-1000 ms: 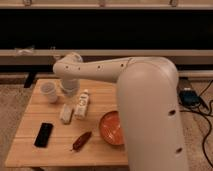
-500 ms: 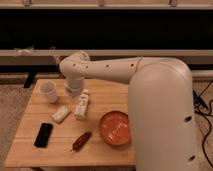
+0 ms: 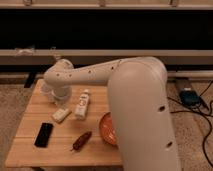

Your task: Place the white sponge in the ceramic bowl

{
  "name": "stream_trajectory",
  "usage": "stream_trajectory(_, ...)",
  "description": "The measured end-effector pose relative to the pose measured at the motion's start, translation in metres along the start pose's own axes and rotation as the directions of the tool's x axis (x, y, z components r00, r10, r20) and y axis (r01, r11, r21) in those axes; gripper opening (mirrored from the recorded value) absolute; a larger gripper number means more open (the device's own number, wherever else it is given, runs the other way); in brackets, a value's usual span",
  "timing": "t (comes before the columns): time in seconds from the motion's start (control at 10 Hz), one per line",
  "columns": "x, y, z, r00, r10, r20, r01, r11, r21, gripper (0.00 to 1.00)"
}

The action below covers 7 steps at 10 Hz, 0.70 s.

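Observation:
The white sponge (image 3: 61,115) lies flat on the wooden table (image 3: 30,150), left of centre. The orange-red ceramic bowl (image 3: 106,129) sits to the right of it, and my large white arm covers its right side. My gripper (image 3: 61,96) hangs from the wrist at the arm's left end, just above and behind the sponge, not touching it. The arm reaches in from the right across the table.
A white labelled bottle (image 3: 82,104) lies just right of the sponge. A black phone (image 3: 43,134) lies near the front left. A reddish-brown oblong item (image 3: 81,140) lies in front of the bottle. A small white cup (image 3: 47,91) is half hidden behind my wrist. Cables (image 3: 200,102) lie on the floor at the right.
My wrist has moved left, over the cup and closer to the sponge. The arm now covers the bowl's right side. The sponge has turned and moved a little left.

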State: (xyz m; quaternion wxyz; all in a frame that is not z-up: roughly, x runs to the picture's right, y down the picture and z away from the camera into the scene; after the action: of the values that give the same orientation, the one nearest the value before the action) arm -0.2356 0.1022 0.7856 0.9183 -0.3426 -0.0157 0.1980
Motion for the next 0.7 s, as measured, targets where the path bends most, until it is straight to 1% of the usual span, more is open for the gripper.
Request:
stream_trajectory(0.1,-0.011,0.003,0.010,0.999,-0.039,-0.002,0.039,0.999,0.000,0.80)
stream_trajectory(0.2,-0.025,0.009,0.024,0.994,-0.111,-0.001,0.111,0.994,-0.003,0.80)
stream_trajectory(0.3,-0.033,0.009,0.031,0.987,-0.163,0.003,0.163,0.987,-0.010,0.80)
stream_trajectory(0.4,-0.036,0.007,0.034,0.982,-0.189,0.006,0.190,0.982,-0.016,0.80)
stream_trajectory(0.5,-0.036,0.004,0.038,0.974,-0.226,0.003,0.226,0.974,-0.030,0.80)
stream_trajectory(0.6,-0.037,0.001,0.041,0.958,-0.285,-0.002,0.285,0.957,-0.045,0.80)
stream_trajectory(0.7,-0.038,0.000,0.043,0.944,-0.330,-0.010,0.330,0.943,-0.048,0.80)
